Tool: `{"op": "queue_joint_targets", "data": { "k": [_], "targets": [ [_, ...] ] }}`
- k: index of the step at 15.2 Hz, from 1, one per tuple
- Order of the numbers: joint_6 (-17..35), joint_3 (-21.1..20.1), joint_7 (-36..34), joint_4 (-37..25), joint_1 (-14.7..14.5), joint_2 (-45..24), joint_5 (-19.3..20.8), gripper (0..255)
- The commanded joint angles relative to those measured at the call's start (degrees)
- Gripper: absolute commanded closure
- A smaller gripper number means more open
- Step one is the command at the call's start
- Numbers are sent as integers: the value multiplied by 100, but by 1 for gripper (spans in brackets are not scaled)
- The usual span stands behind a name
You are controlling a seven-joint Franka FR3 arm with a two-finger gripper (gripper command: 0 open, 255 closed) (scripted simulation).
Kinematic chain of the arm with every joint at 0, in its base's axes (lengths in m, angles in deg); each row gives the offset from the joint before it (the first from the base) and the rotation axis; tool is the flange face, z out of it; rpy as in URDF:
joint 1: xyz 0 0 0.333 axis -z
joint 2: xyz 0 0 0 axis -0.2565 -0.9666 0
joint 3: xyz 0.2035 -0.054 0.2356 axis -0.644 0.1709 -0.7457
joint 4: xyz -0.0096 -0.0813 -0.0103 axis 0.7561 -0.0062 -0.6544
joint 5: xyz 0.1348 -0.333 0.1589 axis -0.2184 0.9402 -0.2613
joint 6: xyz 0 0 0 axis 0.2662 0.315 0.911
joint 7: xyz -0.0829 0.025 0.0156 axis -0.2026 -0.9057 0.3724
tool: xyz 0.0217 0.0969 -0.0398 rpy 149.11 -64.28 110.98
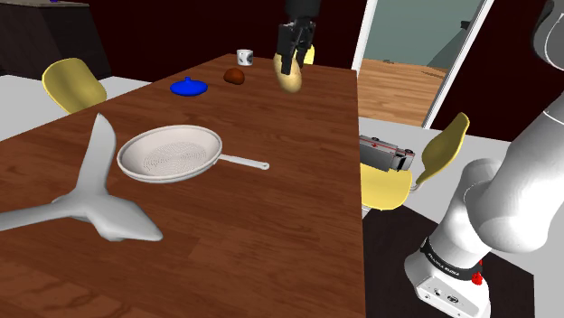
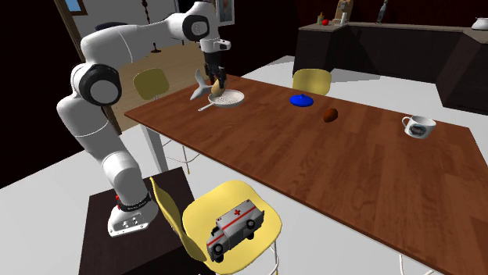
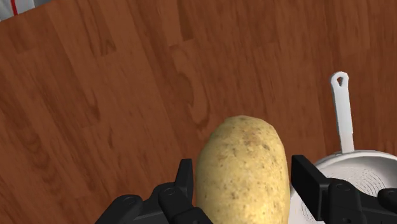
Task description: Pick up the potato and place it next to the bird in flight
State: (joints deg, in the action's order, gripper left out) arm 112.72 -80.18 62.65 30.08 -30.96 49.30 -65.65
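One part done: the fingers (image 3: 181, 191) are clasping the potato (image 3: 242, 168) by its two sides, closed onto it, and it is hanging clear of the worktop (image 1: 271, 226).
Potato's place: it is hovering high over bare wood, by the handle of the pan (image 3: 356, 167).
Bird: the grey bird (image 1: 99, 203) is lying on the worktop beyond the pan's bowl, apart from the potato.
Left to do: carrying the potato past the pan, lowering it beside the bird, letting go.
Judgement: roughly halfway along; the pick is looking complete, the placing is not yet begun.
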Motion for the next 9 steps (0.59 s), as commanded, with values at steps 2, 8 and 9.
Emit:
{"op": "queue_joint_targets", "data": {
  "k": [2,8,9],
  "targets": [
    [46,-235,-414,207,-168,152,-5,255],
    [15,-742,-1261,262,-511,220,-29,255],
    [7,-829,-1404,247,-568,209,-31,255]
  ]
}}
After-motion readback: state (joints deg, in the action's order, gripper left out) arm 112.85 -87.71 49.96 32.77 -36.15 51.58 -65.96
